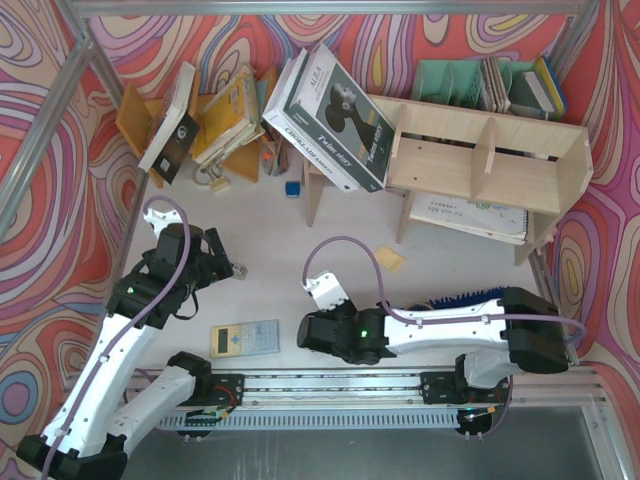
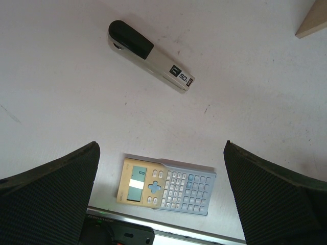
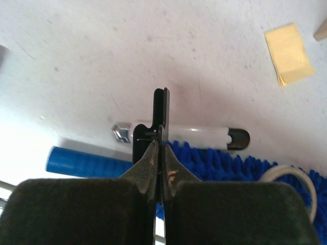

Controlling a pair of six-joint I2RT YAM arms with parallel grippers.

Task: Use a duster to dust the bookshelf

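Top external view: the plywood bookshelf (image 1: 490, 160) is seen at the far right corner of the worktop (image 1: 270, 250). The blue duster (image 3: 225, 163) is laid toward the near right corner (a marker pen (image 3: 204, 137) just beside it), under the right gripper (image 3: 161, 102), which is closed on a thin black object. The left gripper (image 2: 161, 145) is held with jaws spread wide.

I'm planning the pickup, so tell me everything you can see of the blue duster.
The duster is bright blue: a short plain handle, then a long head of fluffy microfibre. It lies flat on the white table, under the right arm, which hides most of it from above. A white-and-black marker pen lies alongside, touching or nearly so, and a pale loop overlaps the fluff. The right gripper hangs over the handle-head junction, jaws shut on a thin black object.
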